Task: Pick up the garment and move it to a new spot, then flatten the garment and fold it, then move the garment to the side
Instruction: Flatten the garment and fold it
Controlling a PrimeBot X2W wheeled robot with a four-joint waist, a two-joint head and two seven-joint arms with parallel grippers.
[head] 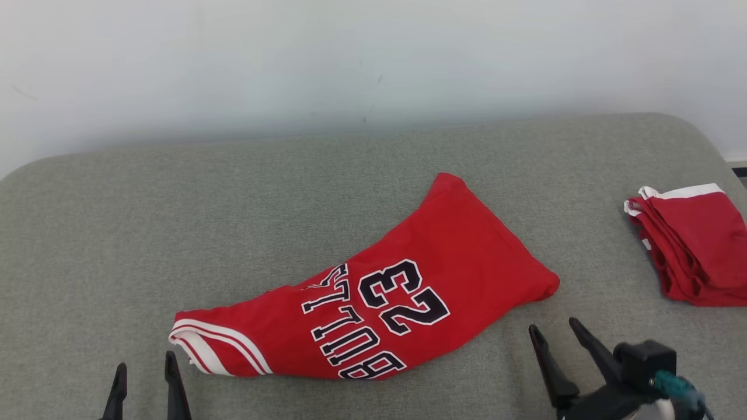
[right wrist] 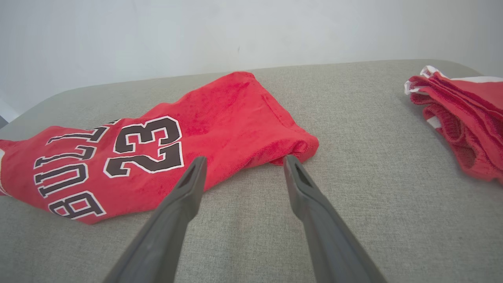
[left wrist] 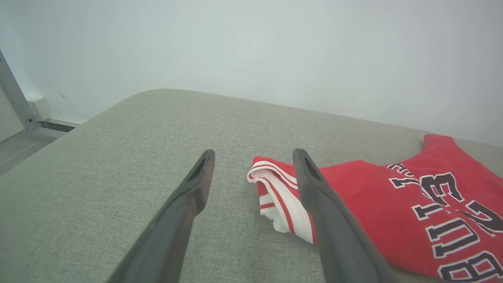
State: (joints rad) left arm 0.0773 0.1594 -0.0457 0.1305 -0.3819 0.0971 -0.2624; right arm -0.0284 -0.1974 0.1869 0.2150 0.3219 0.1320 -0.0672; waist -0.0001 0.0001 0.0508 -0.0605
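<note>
Loosely bunched red "23" jersey (head: 373,309) lies diagonally on grey bench (head: 233,204), striped hem near-left by L fingers (head: 175,391), open & empty; R fingers (head: 551,367) likewise open; another red garment (head: 694,245) at right.

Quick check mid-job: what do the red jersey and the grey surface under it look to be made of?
Red jersey: soft, thin knit cloth, probably a synthetic sports fabric. It has a matte finish with a fine nap in the right wrist view, and it lies limp in soft folds.
Grey surface: woven upholstery-type cloth, matte, with a visible coarse weave. Its rounded edges suggest padding underneath.
</note>
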